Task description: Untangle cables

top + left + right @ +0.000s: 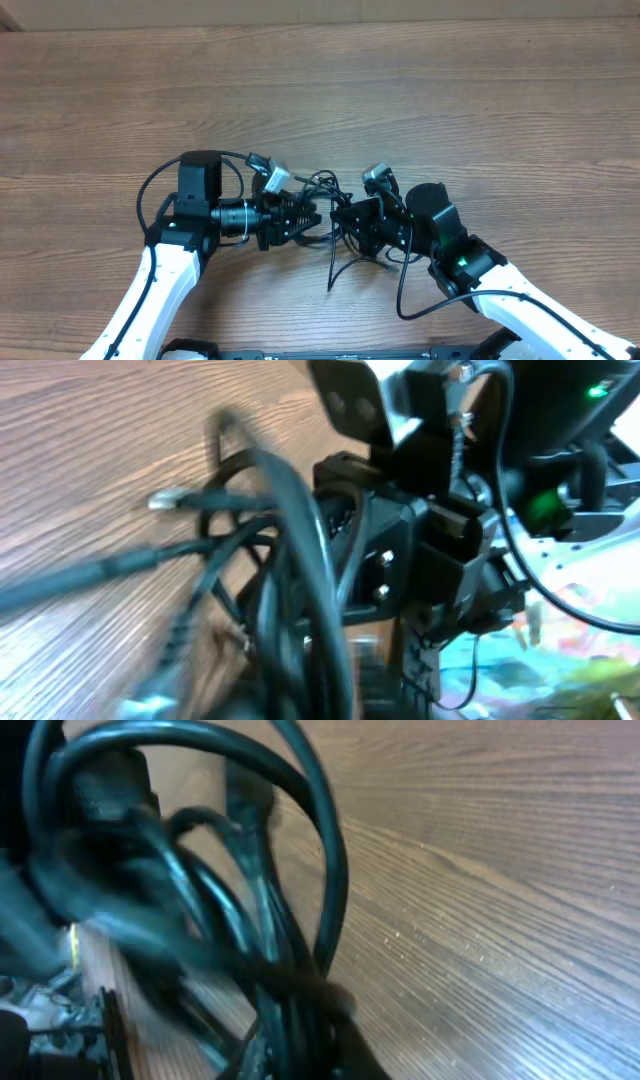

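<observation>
The tangle of thin black cables [323, 196] lies between my right fingers [350, 214], pinched shut on its edge (seemingly on a strand), and my left fingers [304, 216] just beside it, whose opening I cannot tell.

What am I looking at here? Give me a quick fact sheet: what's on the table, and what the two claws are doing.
Surface: wooden table
Items: black cables, tangled in one bundle mid-table, loose ends trailing toward the robot
Left gripper: at the bundle; open or shut unclear
Right gripper: facing it across the bundle, shut, apparently pinching the cables
Untangled: not yet
</observation>
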Action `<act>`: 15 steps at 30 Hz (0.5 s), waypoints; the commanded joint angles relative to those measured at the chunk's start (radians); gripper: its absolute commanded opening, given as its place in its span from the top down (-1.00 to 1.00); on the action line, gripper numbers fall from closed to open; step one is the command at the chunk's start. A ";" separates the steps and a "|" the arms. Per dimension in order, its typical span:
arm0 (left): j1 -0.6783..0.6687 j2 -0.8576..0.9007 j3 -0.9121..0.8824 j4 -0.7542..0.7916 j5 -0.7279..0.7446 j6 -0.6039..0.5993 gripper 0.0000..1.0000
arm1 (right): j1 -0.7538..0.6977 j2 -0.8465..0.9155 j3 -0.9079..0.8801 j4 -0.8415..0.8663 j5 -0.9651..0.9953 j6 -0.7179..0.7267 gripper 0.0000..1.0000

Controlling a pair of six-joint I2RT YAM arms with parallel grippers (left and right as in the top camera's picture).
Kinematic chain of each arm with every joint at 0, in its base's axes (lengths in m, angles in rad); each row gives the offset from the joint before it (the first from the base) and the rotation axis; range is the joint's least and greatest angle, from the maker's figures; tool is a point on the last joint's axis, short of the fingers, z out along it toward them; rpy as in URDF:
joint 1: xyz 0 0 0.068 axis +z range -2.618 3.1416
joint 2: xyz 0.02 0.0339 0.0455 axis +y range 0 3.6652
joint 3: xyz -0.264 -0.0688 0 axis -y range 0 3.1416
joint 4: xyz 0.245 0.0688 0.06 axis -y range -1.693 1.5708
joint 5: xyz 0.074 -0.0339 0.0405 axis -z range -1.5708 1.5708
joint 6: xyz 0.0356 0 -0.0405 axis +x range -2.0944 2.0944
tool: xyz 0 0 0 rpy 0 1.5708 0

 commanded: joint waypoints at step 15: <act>0.003 -0.020 0.016 -0.011 -0.373 -0.411 -0.86 | -0.003 0.003 0.002 0.080 0.117 0.557 0.92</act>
